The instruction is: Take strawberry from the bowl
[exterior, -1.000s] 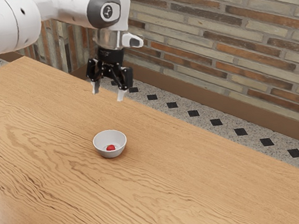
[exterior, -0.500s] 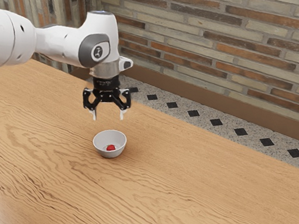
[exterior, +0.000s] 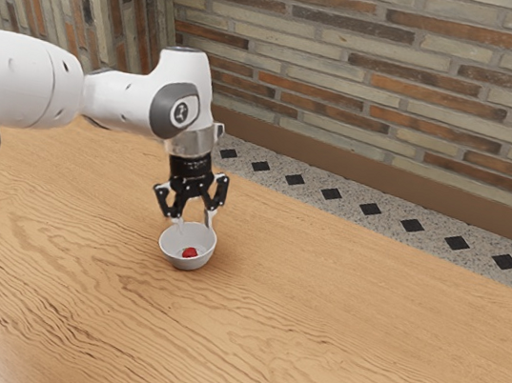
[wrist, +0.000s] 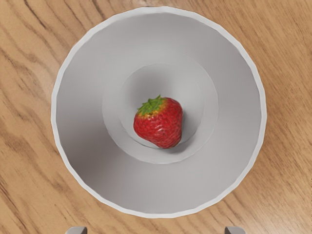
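Gripper (exterior: 195, 224), spread wide and empty, hangs by the bowl (wrist: 238, 109) containing the strawberry (wrist: 160, 124); an off-centre descent could strike the rim (wrist: 156, 9), tipping everything.

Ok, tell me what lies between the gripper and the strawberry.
No other object: the exterior view shows the open gripper above the strawberry, and the wrist view shows the berry uncovered in the bowl.
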